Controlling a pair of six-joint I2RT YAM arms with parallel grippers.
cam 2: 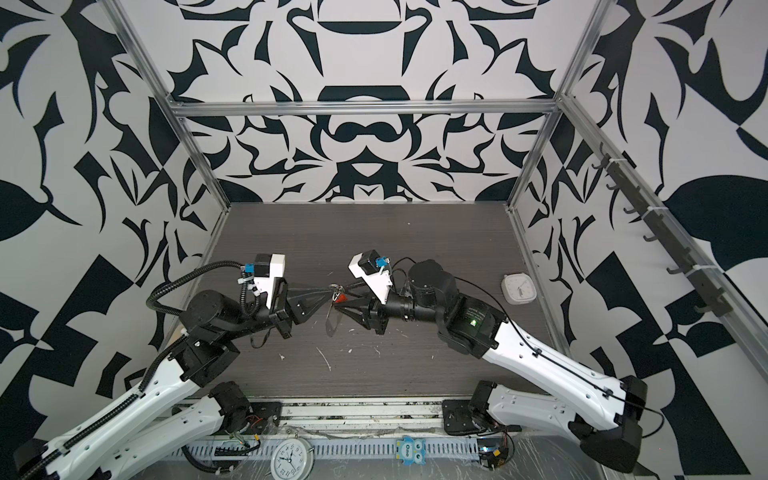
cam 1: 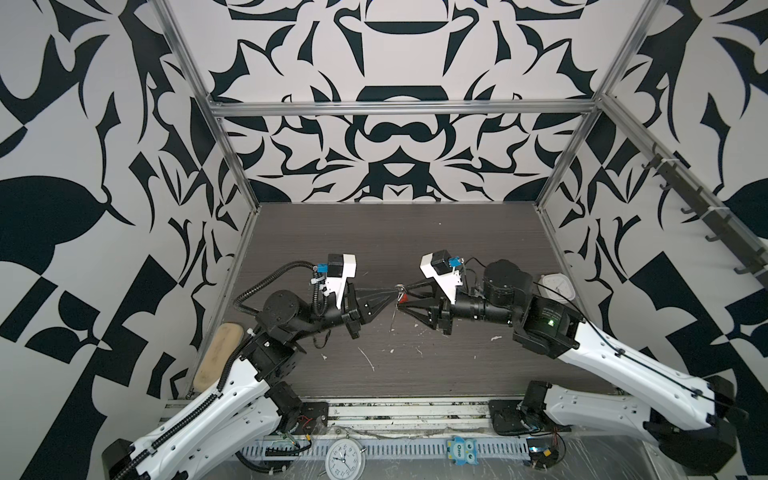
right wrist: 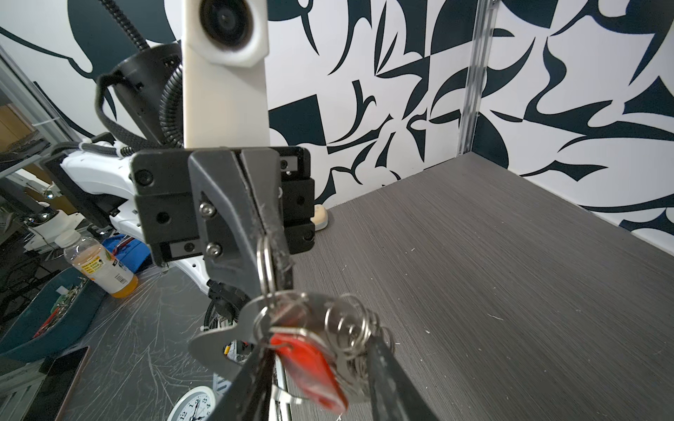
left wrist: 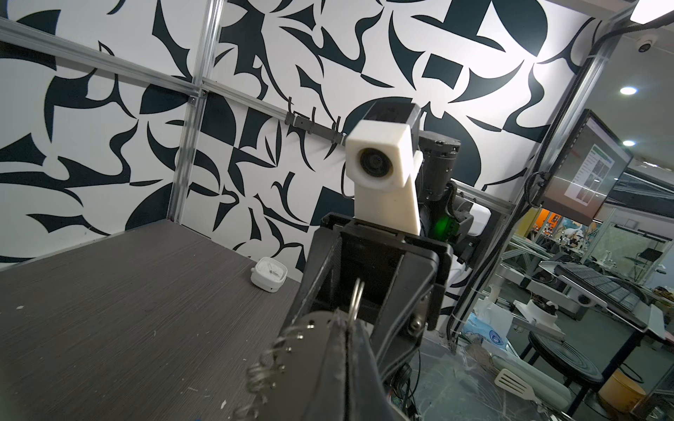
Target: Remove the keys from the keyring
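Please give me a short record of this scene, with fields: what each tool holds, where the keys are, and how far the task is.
left tool: shut, pinching one ring of the keyring
right tool: partly open around the red key, ring cluster beside it
position: both tools meet mid-scene, bundle raised above the table
blue key: not visible
task state: red key not yet off the keyring

Both arms reach inward, tips nearly meeting; the left pincer (cam 1: 393, 291) is clamped tight, the right pincer (cam 1: 402, 296) holds its jaws partly apart.
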